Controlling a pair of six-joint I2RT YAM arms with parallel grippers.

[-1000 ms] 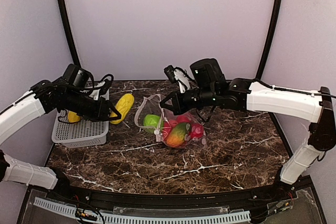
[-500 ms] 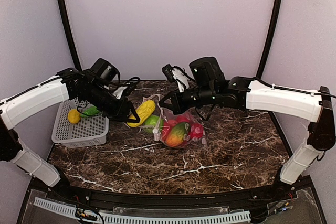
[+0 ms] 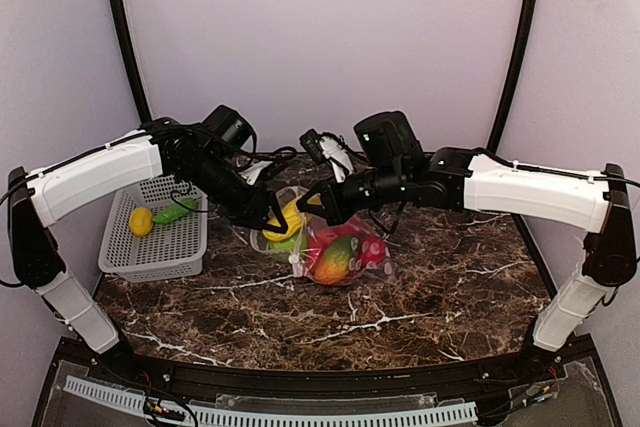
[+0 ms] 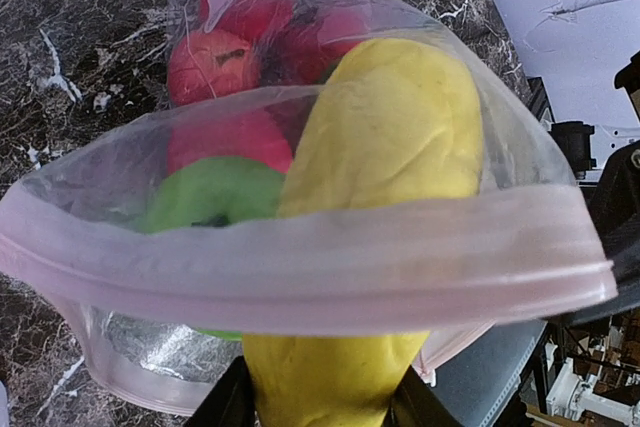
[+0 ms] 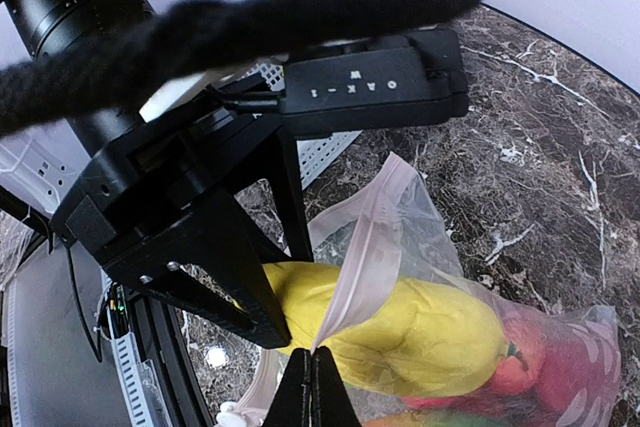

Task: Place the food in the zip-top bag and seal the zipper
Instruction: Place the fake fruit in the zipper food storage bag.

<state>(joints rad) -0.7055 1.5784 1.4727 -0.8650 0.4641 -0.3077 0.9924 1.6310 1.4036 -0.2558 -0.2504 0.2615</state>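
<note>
The clear zip-top bag (image 3: 330, 242) lies mid-table holding red, green and orange-green toy food (image 3: 338, 257). My left gripper (image 3: 278, 219) is shut on a yellow corn-like toy (image 4: 370, 177), which is pushed halfway through the bag's mouth; the pale pink zipper strip (image 4: 300, 267) crosses in front of it. Red and green pieces (image 4: 215, 142) show inside the bag. My right gripper (image 5: 312, 387) is shut on the pink zipper edge (image 5: 362, 267) and holds the mouth up and open, over the yellow toy (image 5: 420, 332). In the top view it (image 3: 312, 202) sits close to the left gripper.
A white mesh basket (image 3: 155, 247) stands at the left with a small yellow fruit (image 3: 141, 220) and a green piece (image 3: 175, 211) inside. The left gripper's black body (image 5: 200, 227) crowds the right wrist view. The table's front edge (image 3: 320, 372) is near.
My left arm has carried the yellow toy rightward from beside the basket into the bag's mouth. My right gripper has kept hold of the bag's edge, shifting slightly left.
</note>
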